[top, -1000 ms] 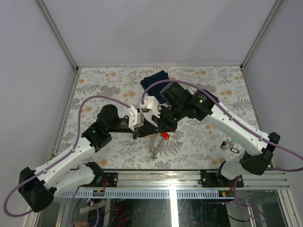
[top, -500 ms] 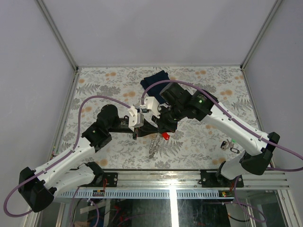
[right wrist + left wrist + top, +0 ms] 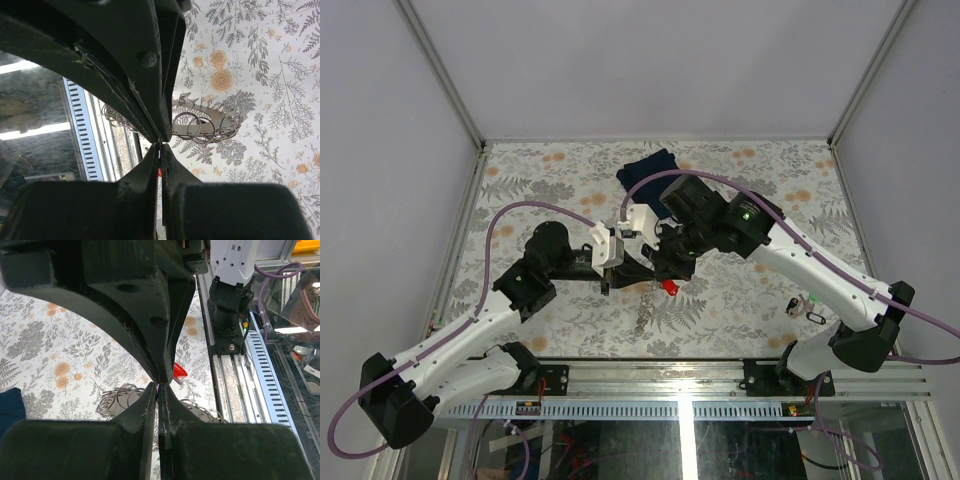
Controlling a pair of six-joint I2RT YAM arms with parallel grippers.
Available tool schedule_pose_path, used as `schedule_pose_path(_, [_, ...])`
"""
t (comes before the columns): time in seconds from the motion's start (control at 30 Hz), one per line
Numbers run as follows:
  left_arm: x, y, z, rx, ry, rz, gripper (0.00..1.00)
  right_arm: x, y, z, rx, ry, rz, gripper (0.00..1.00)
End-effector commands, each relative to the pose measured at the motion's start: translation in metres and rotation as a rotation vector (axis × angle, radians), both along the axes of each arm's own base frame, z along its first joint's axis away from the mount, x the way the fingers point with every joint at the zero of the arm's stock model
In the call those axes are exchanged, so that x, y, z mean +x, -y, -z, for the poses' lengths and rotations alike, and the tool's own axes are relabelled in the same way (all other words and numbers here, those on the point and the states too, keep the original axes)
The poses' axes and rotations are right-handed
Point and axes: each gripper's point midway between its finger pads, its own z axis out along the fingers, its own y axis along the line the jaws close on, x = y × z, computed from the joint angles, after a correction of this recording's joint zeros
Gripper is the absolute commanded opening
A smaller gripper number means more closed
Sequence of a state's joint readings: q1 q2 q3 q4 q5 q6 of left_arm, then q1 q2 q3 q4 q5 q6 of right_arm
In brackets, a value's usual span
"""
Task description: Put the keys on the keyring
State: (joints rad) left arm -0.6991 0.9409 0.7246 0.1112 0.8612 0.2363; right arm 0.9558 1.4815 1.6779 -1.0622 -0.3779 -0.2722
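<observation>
The keyring, a silvery coiled loop, hangs under the two grippers at mid-table. Its coils show on both sides of my fingers in the left wrist view and in the right wrist view. My left gripper is shut, apparently on the keyring. My right gripper is shut on a red-headed key, with a sliver of red between its fingers. The two grippers meet tip to tip. Black and green keys lie at the right.
A dark blue folded cloth lies at the back, behind the right arm. The rail with its arm bases runs along the near table edge. Grey walls close in the left, right and back sides.
Both grippers have stayed almost in place, tip to tip. The hanging keyring has shifted slightly beneath them.
</observation>
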Motion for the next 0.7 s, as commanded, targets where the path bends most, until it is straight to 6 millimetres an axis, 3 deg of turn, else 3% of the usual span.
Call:
schedule_pose_path(0.0, [0.012,-0.001,-0.022,-0.083,0.057,-0.073,0.0,-0.003,-0.01,-0.031,0.127,0.055,-0.013,0.0])
schedule_pose_path(0.13, [0.007,-0.001,-0.021,-0.08,0.056,-0.049,0.0,-0.001,-0.011,-0.034,0.138,0.065,-0.009,0.0])
schedule_pose_path(0.33, [0.009,-0.002,-0.031,-0.14,0.05,-0.078,0.0,0.006,-0.012,-0.045,0.176,0.114,0.025,0.2])
schedule_pose_path(0.43, [0.009,-0.005,-0.039,-0.217,0.048,-0.107,0.0,0.01,-0.011,-0.06,0.224,0.156,0.046,0.29])
schedule_pose_path(0.6, [0.008,-0.013,-0.052,-0.335,0.051,-0.156,0.0,0.022,-0.005,-0.096,0.345,0.271,0.142,0.34])
schedule_pose_path(0.67, [0.008,-0.02,-0.06,-0.403,0.055,-0.186,0.0,0.029,-0.001,-0.1,0.369,0.295,0.203,0.34])
